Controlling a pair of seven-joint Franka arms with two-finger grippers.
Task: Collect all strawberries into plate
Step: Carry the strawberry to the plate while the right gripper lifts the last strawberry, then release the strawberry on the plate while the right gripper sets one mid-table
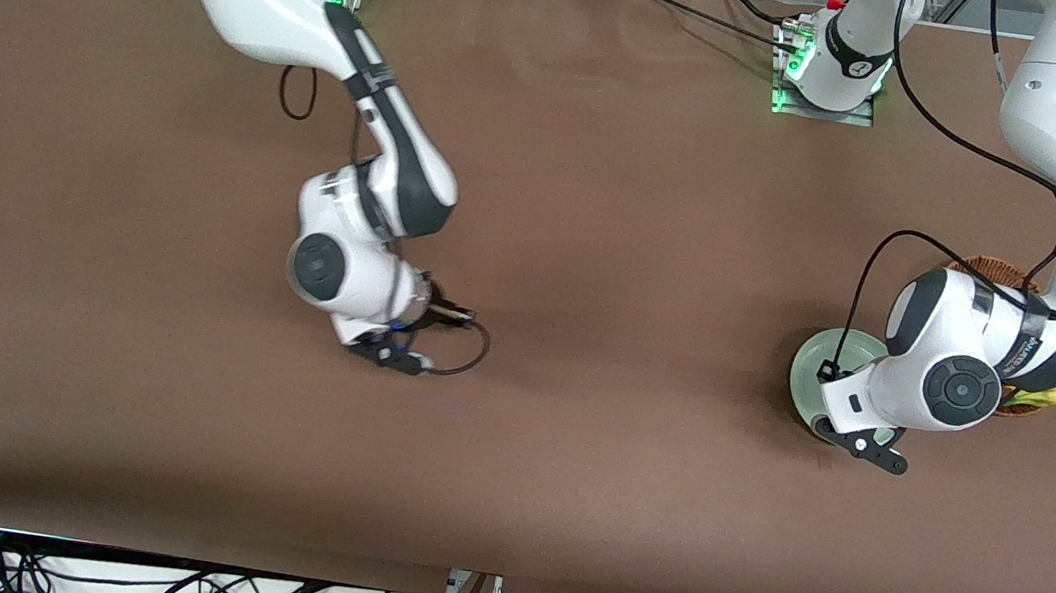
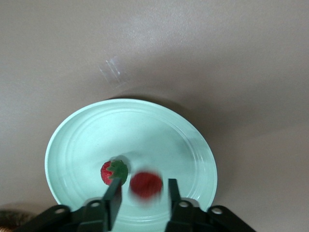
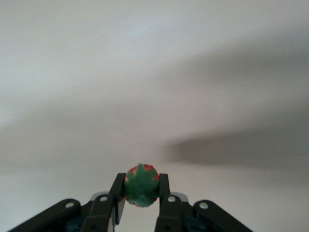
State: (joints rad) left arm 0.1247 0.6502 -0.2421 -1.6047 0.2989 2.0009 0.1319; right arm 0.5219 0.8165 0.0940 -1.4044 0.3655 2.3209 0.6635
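Even bright overhead light, soft arm shadows on the table (image 1: 595,244), motion-blurred wrist views.

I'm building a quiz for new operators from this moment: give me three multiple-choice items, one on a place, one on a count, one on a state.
1. What is the left gripper over?
A. the basket
B. the plate
C. bare table

2. How many strawberries show at the plate, counting the blurred strawberry between the fingers?
A. none
B. two
C. four

3. What does the right gripper do?
A. grips a strawberry
B. stands open and empty
C. grips an apple

Answers: 1 B, the mint plate fills the left wrist view. 2 B, a resting strawberry lies beside the blurred one. 3 A, both fingers press a green-capped berry.
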